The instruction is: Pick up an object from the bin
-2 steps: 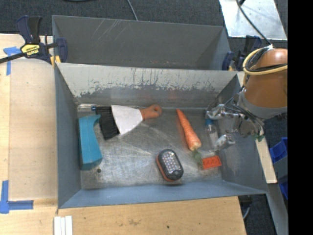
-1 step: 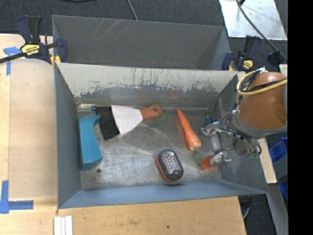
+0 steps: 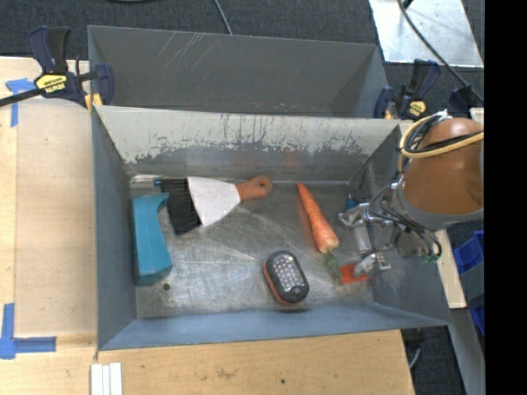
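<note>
Orange-capped claw (image 3: 365,239) hangs over scratched grey bin floor (image 3: 222,257), dark carpet (image 3: 272,6) beyond.

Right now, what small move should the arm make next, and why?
Probably ease toward the small red piece by the bin's right wall: the pincer hangs right beside it, closer than to the carrot or the black lamp.

In the bin (image 3: 111,220), the middle floor lies open between the white brush (image 3: 216,200) at the far side and the black oval lamp (image 3: 286,278) near. A blue block (image 3: 151,241) lines the left wall; the carrot (image 3: 317,219) and the gripper (image 3: 368,239) crowd the right.
</note>
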`<state>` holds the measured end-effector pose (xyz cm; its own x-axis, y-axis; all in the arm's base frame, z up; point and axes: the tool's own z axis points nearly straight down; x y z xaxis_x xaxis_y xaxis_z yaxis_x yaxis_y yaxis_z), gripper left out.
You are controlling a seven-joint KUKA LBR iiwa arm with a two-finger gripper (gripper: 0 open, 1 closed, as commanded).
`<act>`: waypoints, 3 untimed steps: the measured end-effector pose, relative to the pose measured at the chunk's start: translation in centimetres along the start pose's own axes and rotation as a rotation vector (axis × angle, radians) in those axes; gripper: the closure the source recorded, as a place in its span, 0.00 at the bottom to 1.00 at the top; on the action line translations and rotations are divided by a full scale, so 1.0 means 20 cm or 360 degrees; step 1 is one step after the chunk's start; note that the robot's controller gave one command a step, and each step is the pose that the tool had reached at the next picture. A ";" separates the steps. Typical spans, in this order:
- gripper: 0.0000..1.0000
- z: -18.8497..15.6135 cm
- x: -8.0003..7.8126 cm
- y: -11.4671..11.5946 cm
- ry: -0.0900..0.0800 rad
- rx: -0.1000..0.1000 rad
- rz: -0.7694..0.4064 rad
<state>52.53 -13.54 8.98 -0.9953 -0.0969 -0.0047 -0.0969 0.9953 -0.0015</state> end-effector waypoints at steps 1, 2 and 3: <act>0.00 -0.09 0.03 -0.01 0.0001 0.0000 -0.0036; 0.00 0.03 0.01 -0.01 0.0002 0.0000 -0.0046; 1.00 0.00 0.01 -0.01 0.0001 0.0000 -0.0049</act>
<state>52.31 -13.68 8.93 -0.9918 -0.1275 -0.0038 -0.1275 0.9918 -0.0018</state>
